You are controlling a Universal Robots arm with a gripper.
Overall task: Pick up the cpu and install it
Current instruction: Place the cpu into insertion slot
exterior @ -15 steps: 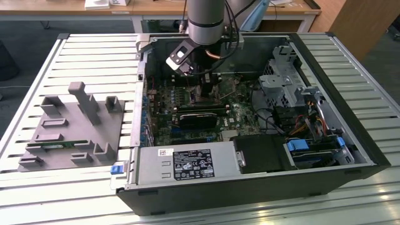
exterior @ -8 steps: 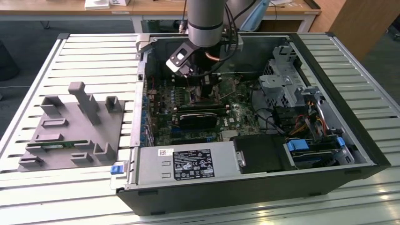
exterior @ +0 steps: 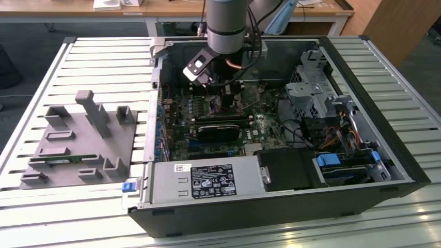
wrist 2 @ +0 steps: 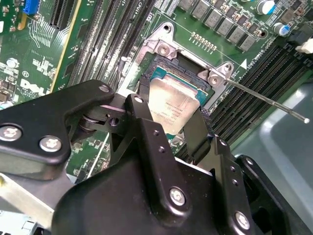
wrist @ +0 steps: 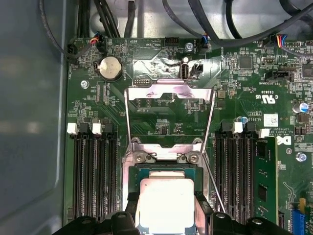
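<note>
Second wrist view showed the gripper [wrist 2: 166, 111] with its jaws wide apart, pressed on two sides of the cpu [wrist 2: 172, 104], so the chip could not slip. The cpu lay flat, right over the socket [wrist 2: 168, 72], near the middle of the motherboard [wrist: 230, 98], between the rows of long black slots [wrist: 93, 176]. I could not tell if it touched the socket. The metal cover [wrist: 168, 93] stood flipped up and the thin lever [wrist 2: 266, 102] was swung aside, leaving the socket open for the chip.
</note>
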